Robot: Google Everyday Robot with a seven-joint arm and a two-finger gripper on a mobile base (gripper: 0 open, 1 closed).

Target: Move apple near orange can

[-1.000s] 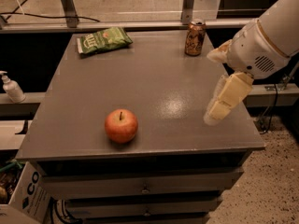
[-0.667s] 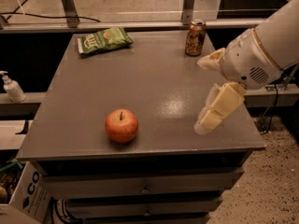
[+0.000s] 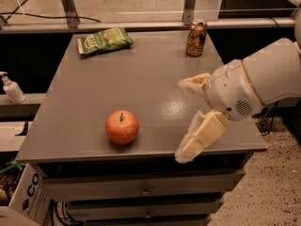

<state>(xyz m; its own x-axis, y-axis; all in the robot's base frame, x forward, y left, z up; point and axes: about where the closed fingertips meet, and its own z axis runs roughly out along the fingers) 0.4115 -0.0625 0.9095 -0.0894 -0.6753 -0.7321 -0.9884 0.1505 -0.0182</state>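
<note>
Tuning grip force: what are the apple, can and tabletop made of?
Apple: real-looking fruit, smooth waxy skin with soft highlight. Orange can: likely thin metal, glossy print, silver rim. Table: grey semi-gloss, painted metal or laminate, cannot tell. Gripper, open over the table's front right edge: cream, matte, maybe plastic.

The white arm point(image 3: 275, 74) reaches in from the right edge of the view, ending in a rounded wrist housing point(image 3: 231, 97) with a small speaker-like grille. The gripper point(image 3: 181, 120) points left, over the front right corner of the desk point(image 3: 141, 69). Its two cream fingers point(image 3: 201, 134) are spread wide apart, one above the other, with nothing between them.
</note>
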